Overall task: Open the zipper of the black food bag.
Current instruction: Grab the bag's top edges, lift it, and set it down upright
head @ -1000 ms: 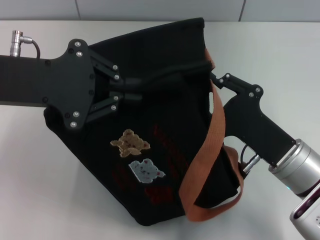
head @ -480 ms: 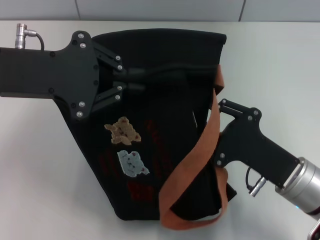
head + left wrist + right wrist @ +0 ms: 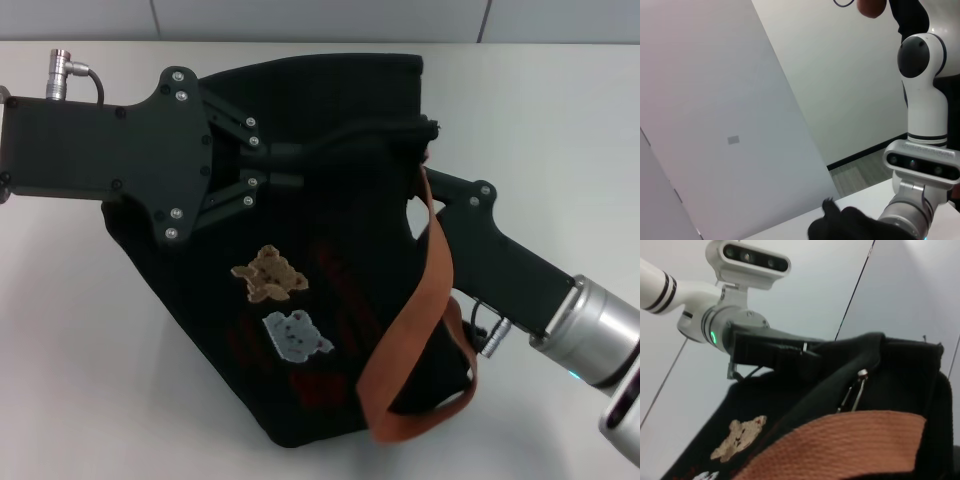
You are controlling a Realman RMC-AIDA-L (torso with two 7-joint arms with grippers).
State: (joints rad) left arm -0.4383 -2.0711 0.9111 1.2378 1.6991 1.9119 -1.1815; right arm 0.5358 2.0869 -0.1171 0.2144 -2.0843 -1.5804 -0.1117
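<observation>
The left gripper clamps a fold of the black food bag at upper centre (bear patch below). The right gripper meets the bag's right edge, its opening impossible to tell.

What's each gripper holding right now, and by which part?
The left gripper pinches the black food bag at its top edge. The right gripper's hold cannot be told.

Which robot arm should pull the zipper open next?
Probably the right. The right gripper sits at the bag's right edge, and its wrist view shows the silver pull tab close by. The left gripper is clamped on the bag's top, steadying it.
</observation>
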